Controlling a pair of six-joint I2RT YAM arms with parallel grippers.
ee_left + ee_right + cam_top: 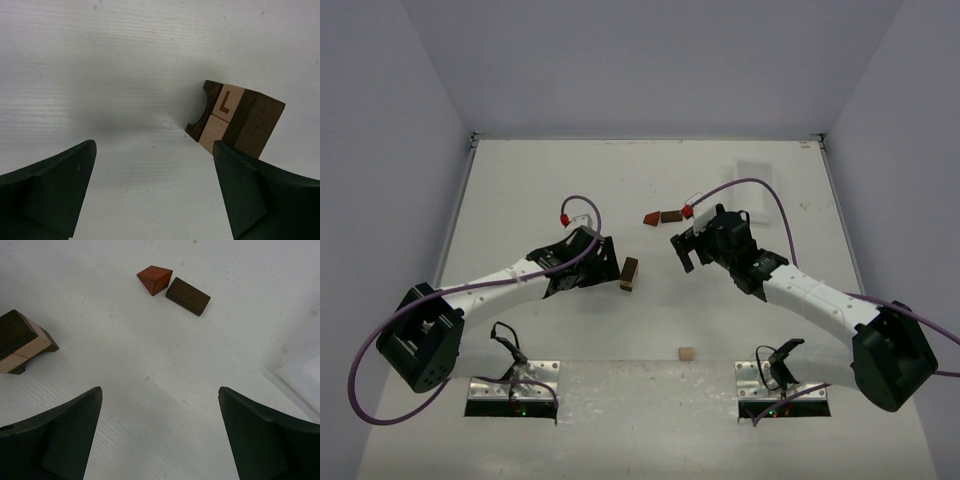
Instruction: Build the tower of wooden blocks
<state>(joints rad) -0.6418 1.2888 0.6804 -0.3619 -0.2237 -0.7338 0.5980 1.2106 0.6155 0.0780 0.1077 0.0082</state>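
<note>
While the left gripper [154, 165] and right gripper [160, 402] are hanging spread and empty, the block tower [629, 273] is sitting mid-frame (just beside the left gripper); any careless sideways sweep is risking toppling it.

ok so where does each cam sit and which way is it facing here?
Top external: above and behind, looking down on the table; whole left arm, right arm, left gripper and right gripper open.
Left wrist: on left arm, low, facing the block stack; own fingers below.
Right wrist: on right arm, facing red wedge and dark block; own fingers below.
Shared: both wrist views show the block stack.
</note>
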